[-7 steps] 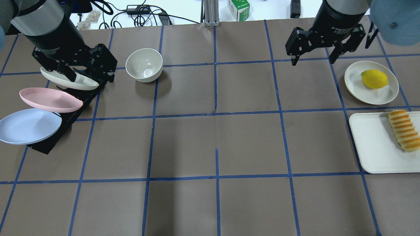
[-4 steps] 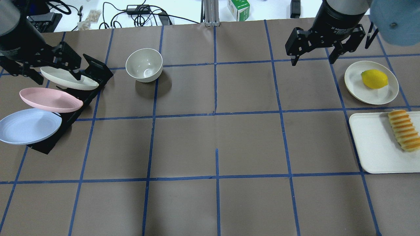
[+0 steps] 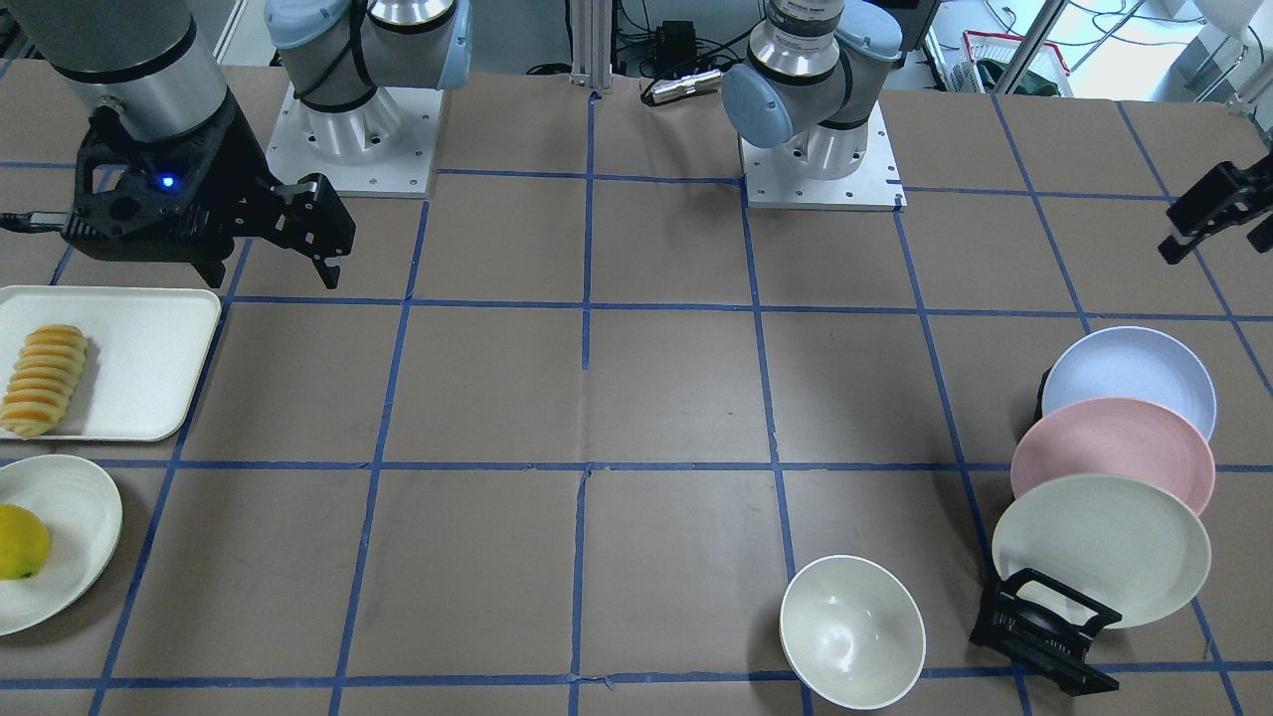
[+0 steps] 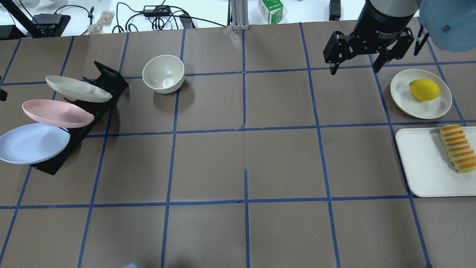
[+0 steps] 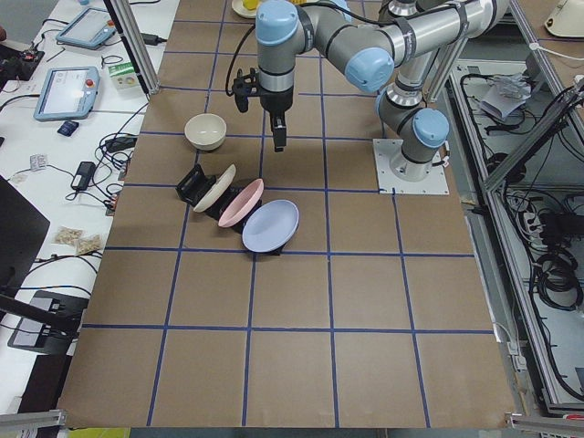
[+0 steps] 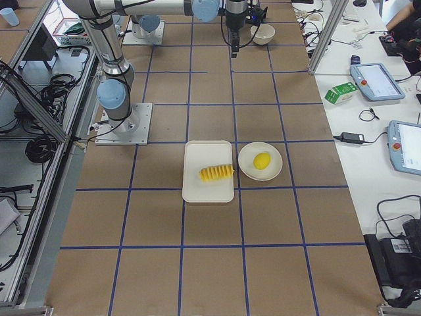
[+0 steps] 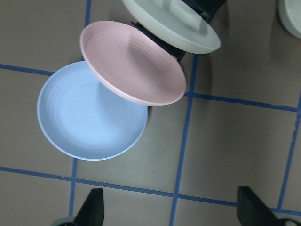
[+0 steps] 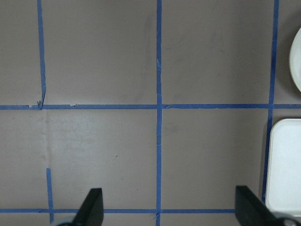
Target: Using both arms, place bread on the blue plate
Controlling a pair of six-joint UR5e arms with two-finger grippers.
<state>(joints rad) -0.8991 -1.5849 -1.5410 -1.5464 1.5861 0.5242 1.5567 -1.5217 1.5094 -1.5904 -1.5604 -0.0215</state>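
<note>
The bread (image 4: 458,148) lies on a cream tray (image 4: 424,163) at the table's right; it also shows in the front view (image 3: 42,381). The blue plate (image 4: 32,143) leans in a black rack (image 4: 108,80) at the far left, nearest the robot; it shows in the front view (image 3: 1129,378) too. My left gripper (image 7: 171,212) is open and empty, high above the blue plate (image 7: 91,113), and shows at the front view's right edge (image 3: 1215,239). My right gripper (image 4: 354,69) is open and empty, hovering left of the lemon plate, beyond the tray; its wrist view shows bare table and the edges of the plate and the tray.
A pink plate (image 4: 55,113) and a cream plate (image 4: 78,89) lean in the same rack behind the blue one. A cream bowl (image 4: 163,73) stands right of the rack. A lemon (image 4: 424,89) sits on a cream plate (image 4: 442,108) beyond the tray.
My left gripper has moved left from over the rack's cream plate and has almost left the overhead view. The right arm and all objects have stayed in place.
</note>
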